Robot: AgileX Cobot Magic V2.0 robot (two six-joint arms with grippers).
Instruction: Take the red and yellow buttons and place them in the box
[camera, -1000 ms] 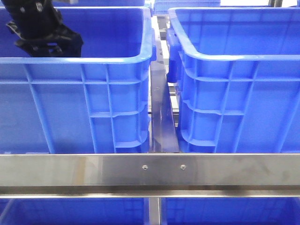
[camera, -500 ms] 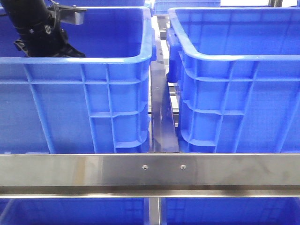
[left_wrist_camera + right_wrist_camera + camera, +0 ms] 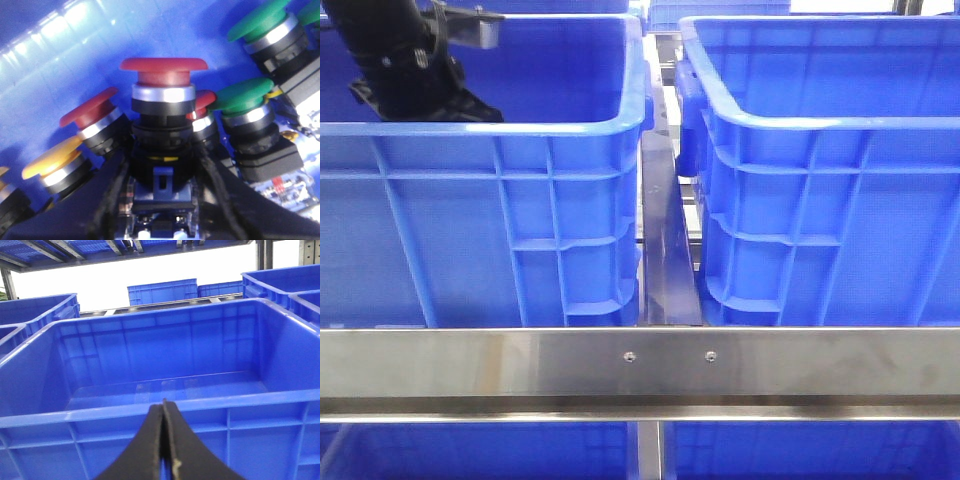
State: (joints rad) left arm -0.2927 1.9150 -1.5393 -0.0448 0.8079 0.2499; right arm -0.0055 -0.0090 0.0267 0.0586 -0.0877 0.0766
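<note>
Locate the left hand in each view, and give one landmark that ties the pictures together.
Front view: left hand at upper left, reaching down inside the left blue crate.
Left wrist view: its fingers flank a red button.
Right wrist view: not in it.
Shared landmark: blue crate walls.

A brushed steel rail runs straight across in front of me, with two small screw heads near its middle. A narrower steel bar leads away from it towards the far side. Below the rail I see more blue plastic. Farther off, spare blue crates stand in a row on a metal ledge. Overhead, steel beams carry a blue mesh shelf. Behind the far crates everything glows washed-out white.
</note>
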